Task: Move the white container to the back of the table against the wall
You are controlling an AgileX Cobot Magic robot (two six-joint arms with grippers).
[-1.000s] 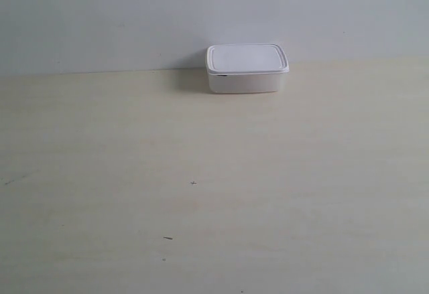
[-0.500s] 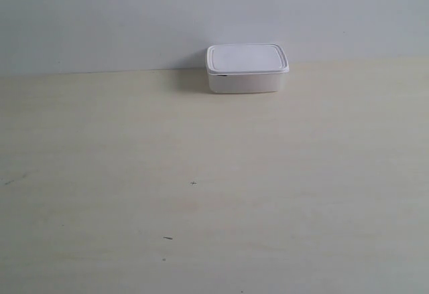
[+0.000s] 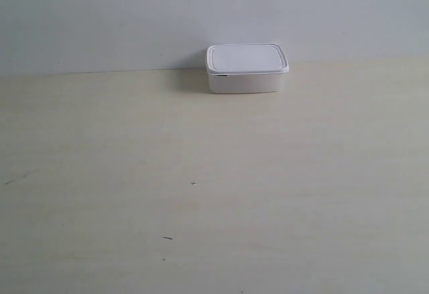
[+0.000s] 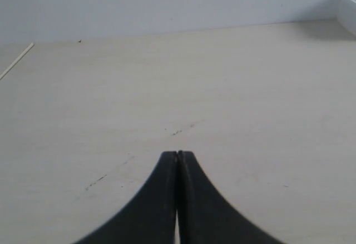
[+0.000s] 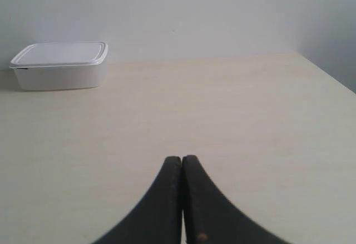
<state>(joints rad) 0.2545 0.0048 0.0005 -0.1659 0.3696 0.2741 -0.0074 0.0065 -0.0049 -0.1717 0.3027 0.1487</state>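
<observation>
The white container (image 3: 246, 68) stands with its lid on at the back of the table (image 3: 214, 193), right by the wall (image 3: 134, 13). The right wrist view has the white container (image 5: 60, 65) far ahead of my right gripper (image 5: 182, 158), which is shut on nothing. In the left wrist view only a corner of the white container (image 4: 349, 11) shows at the picture's edge. My left gripper (image 4: 177, 153) is shut and empty, well above the table (image 4: 167, 88). Neither arm appears in the exterior view.
A few small dark specks (image 3: 194, 183) mark the pale wood-grain table. In the right wrist view the table's side edge (image 5: 328, 74) runs near a second wall. The left wrist view has a thin pale line (image 4: 16, 61) on the table near the wall.
</observation>
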